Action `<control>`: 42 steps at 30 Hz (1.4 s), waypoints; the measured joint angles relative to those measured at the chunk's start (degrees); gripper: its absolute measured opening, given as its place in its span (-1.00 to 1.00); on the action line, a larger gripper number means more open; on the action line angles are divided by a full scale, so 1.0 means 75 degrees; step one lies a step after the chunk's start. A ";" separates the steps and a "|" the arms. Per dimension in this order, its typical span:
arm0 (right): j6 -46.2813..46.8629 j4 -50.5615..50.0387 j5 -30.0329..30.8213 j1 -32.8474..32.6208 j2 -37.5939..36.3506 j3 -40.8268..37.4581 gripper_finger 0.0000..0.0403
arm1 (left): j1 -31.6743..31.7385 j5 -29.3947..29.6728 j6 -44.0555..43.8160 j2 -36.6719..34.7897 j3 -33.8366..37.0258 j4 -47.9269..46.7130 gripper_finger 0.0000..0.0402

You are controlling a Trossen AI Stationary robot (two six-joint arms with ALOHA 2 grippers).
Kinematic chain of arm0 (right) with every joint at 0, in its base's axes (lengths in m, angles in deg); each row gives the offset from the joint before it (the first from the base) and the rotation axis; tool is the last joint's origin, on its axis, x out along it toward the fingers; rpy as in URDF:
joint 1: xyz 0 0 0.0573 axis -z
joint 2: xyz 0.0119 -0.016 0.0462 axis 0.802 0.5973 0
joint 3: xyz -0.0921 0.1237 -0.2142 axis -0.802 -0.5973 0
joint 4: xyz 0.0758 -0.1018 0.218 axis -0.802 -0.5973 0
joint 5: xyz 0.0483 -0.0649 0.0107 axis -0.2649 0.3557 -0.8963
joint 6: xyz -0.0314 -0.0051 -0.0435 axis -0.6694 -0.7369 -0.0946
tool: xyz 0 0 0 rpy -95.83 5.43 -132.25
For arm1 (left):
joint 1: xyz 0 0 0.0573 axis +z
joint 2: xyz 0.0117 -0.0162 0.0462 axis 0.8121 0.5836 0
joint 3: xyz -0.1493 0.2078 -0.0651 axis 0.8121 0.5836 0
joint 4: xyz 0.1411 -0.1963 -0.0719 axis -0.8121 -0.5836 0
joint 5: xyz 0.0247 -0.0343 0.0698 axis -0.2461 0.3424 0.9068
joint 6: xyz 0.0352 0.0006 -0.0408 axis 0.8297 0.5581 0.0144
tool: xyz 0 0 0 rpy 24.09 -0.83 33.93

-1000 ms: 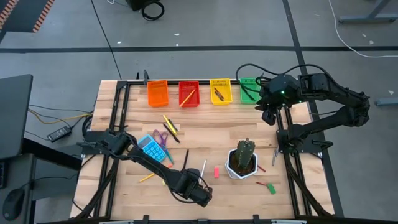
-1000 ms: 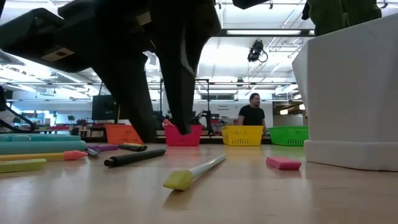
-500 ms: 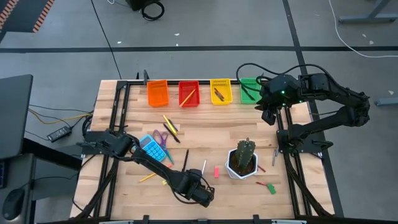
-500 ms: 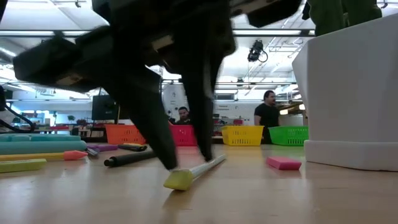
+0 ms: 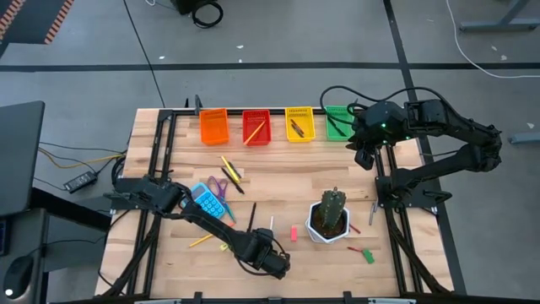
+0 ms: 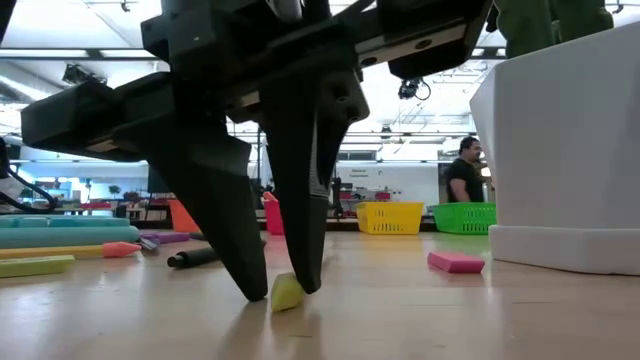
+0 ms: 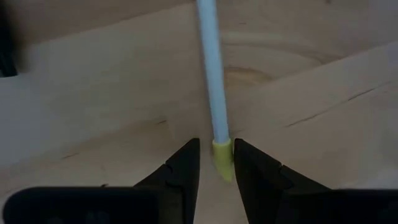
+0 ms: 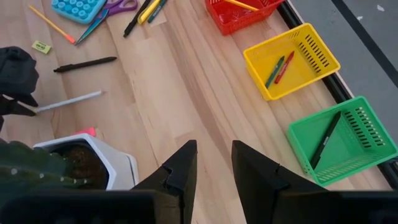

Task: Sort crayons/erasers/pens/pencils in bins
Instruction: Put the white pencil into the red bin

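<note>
the left tool (image 6: 285, 290) sits low on the tabletop (image 5: 278, 181) in the lower middle of the high view, its two dark fingers (image 7: 180, 171) standing on either side of the yellow-green end of a pale pencil (image 7: 211, 81). the fingertips look close against that end, but i cannot tell whether they truly pinch it or only flank it. the pencil lies flat on the wood and runs away from the tool.

the right tool (image 8: 211, 163) hangs above the upper right of the tabletop near the green bin (image 5: 338, 122), its fingers apart and holding nothing.

along the top edge in the high view stand the orange bin (image 5: 213, 126), the red bin (image 5: 256, 127), the yellow bin (image 8: 292, 59) and the green one. the yellow bin holds two crayons (image 8: 280, 67); the green bin holds a dark pen (image 8: 325, 140).

a pink eraser (image 6: 456, 262) lies just beside the white cactus pot (image 6: 570, 150). a black pen (image 8: 85, 64) lies near the pencil, and a blue calculator (image 5: 208, 202) sits at centre left.
</note>
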 joint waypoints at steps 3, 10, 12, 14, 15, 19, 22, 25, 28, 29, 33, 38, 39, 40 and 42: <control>-0.0003 0.0001 -0.0001 0.0000 -0.0001 0.0000 -0.47 | 0.0039 -0.0027 0.0010 0.0000 0.0000 -0.0023 -0.48; 0.0000 0.0006 -0.0001 0.0000 -0.0001 0.0000 -0.47 | 0.0119 -0.0232 0.0063 0.0127 -0.0019 0.0118 -0.48; 0.0000 0.0006 -0.0002 0.0000 -0.0001 0.0000 -0.47 | 0.0117 -0.0300 -0.0191 0.0238 -0.0017 0.0202 -0.48; 0.0000 0.0006 0.0001 0.0000 0.0000 0.0000 -0.47 | 0.0117 -0.0352 -0.0478 0.0288 -0.0017 0.0210 -0.48; 0.0000 0.0006 -0.0002 0.0000 -0.0002 0.0000 -0.47 | 0.0120 -0.0367 -0.0577 0.0299 -0.0017 0.0201 -0.48; -0.0020 0.0006 -0.0002 0.0000 -0.0002 0.0000 -0.47 | 0.0156 -0.0421 -0.0659 0.0323 -0.0024 0.0050 -0.48; -0.0069 0.0006 0.0001 0.0000 0.0000 0.0000 -0.47 | 0.0230 -0.0605 -0.0608 0.0321 -0.0020 0.0025 -0.55; -0.0085 0.0007 0.0001 0.0000 0.0001 0.0000 -0.47 | 0.0297 -0.0673 -0.0645 0.0321 -0.0009 -0.0005 -0.67; -0.0085 0.0009 0.0001 0.0000 0.0001 0.0000 -0.47 | 0.0362 -0.0705 -0.0641 0.0250 0.0006 0.0041 -0.80; -0.0085 0.0012 0.0001 0.0000 -0.0002 0.0000 -0.47 | 0.0383 -0.0708 -0.0639 0.0248 0.0004 0.0041 -0.84; -0.0087 0.0012 0.0001 0.0000 0.0001 0.0000 -0.47 | 0.0474 -0.0748 -0.0522 0.0165 0.0008 0.0044 -0.87; -0.0108 0.0017 0.0001 0.0000 -0.0002 0.0000 -0.47 | 0.0584 -0.0753 -0.0261 0.0055 0.0023 0.0048 -0.72; -0.0128 0.0018 0.0001 0.0000 0.0000 0.0000 -0.47 | 0.0598 -0.0743 -0.0225 0.0046 0.0023 0.0050 -0.70; -0.0150 0.0019 0.0001 0.0000 -0.0002 0.0000 -0.47 | 0.0610 -0.0673 -0.0191 0.0009 0.0030 0.0047 -0.70; -0.0178 0.0020 0.0001 0.0000 -0.0002 0.0000 -0.47 | 0.0644 -0.0492 -0.0097 -0.0006 0.0032 0.0050 -0.71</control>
